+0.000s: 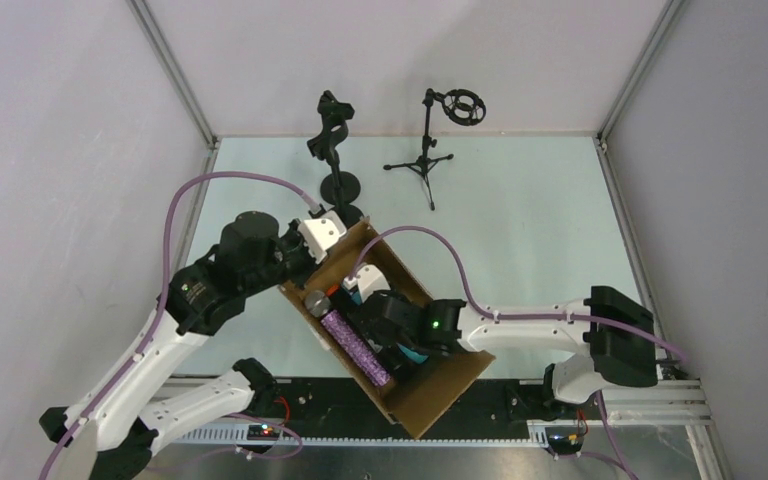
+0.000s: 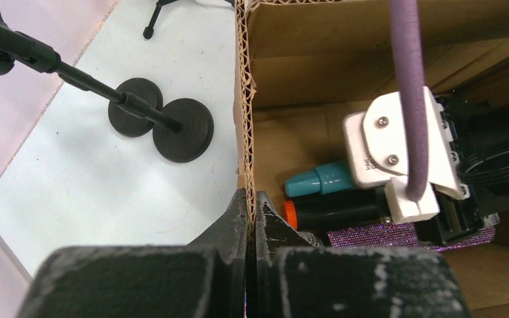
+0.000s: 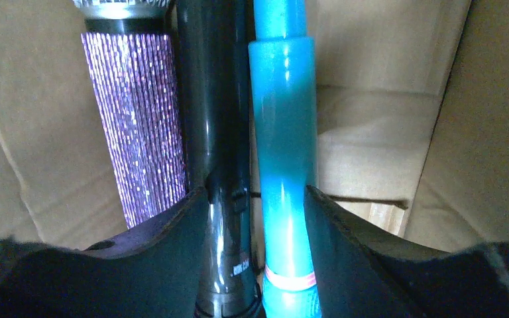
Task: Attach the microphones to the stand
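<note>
Left gripper (image 2: 250,199): pinched fully closed on the cardboard box (image 2: 244,99) wall, steadying it.

All three mics lie side by side on the box floor, long axes parallel and running along the box. In the right wrist view: glittery purple mic (image 3: 139,132), black mic (image 3: 215,119), turquoise mic (image 3: 283,132).

Right gripper (image 3: 253,192): inside the box, about half open, nothing held. Jaws straddle black and turquoise together, closing line square to their axes. Purple sits just outside the left finger. My read: shift over to get a single mic.

Stands (image 1: 330,140) are at the far table edge, the left one's base close to the box.
</note>
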